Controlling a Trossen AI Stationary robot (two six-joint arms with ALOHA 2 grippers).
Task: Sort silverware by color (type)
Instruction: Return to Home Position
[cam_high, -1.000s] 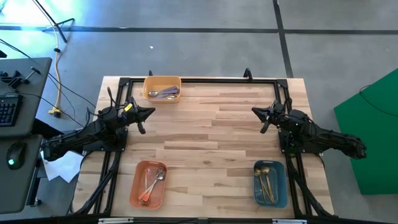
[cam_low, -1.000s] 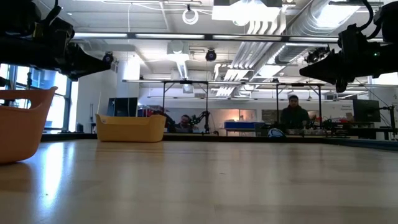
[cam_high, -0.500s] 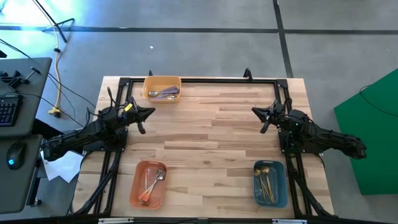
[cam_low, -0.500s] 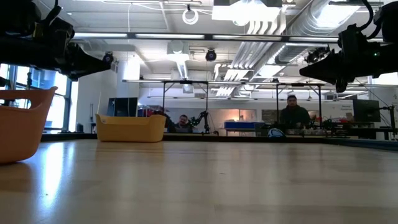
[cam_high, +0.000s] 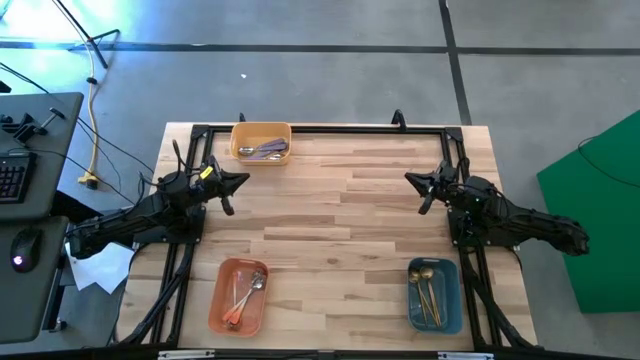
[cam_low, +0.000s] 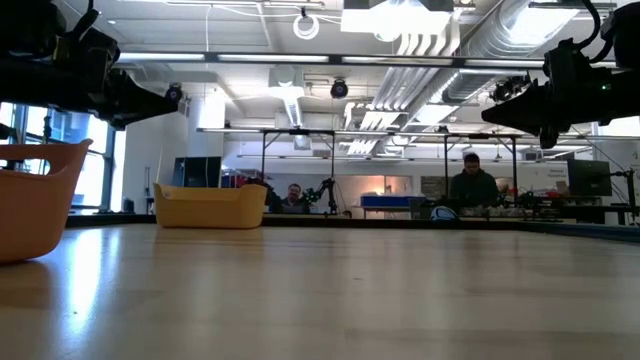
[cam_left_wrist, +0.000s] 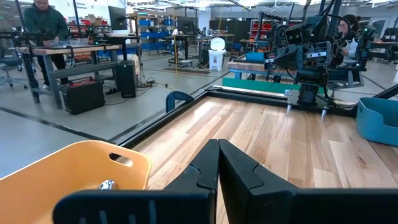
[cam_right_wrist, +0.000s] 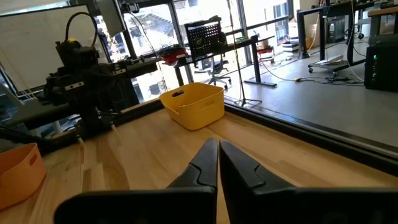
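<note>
The silverware lies in three bins. Lavender-handled spoons are in the yellow bin at the far left. Orange-handled spoons rest in the orange bin at the near left. Gold spoons sit in the blue bin at the near right. My left gripper hovers shut over the table's left side, pointing level. My right gripper hovers shut over the right side, facing it. Neither holds anything.
A black frame runs round the table's edges. The wooden middle of the table lies between the two grippers. People sit at benches in the room beyond. A desk with a keyboard stands off the left.
</note>
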